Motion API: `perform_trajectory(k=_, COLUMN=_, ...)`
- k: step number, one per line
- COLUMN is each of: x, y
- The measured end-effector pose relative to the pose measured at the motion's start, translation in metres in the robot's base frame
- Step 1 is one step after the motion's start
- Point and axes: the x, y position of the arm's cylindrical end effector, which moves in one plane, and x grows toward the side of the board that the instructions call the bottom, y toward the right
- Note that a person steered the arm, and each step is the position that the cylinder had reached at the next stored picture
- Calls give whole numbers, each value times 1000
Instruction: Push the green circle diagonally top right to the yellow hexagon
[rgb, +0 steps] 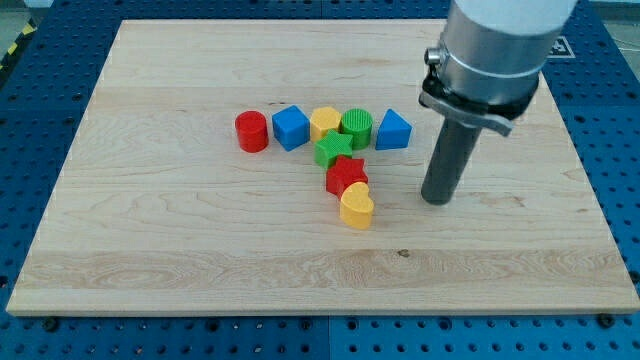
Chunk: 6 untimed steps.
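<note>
On the wooden bench (150, 230), the red cylinder (251, 131) stands furthest toward the view's left, with the blue cube (290, 127) just beside it. Next comes the yellow hexagon (324, 122), touching the green circle (356, 128) on its right. Below these two sits the green star (333, 150), then the red star (346, 176) and the yellow heart (356, 209) in a line running down. The blue triangle (393, 131) lies right of the green circle. My tip (437, 199) rests on the bench right of the red star, apart from every block; there is no gripper to open or close.
</note>
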Motion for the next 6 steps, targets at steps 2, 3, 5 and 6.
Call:
perform_trajectory(k=2, x=-19, y=-42)
perform_trajectory(k=3, x=-41, y=-44)
perform_trajectory(k=5, x=-49, y=-61)
perform_trajectory(k=6, x=-59, y=-67)
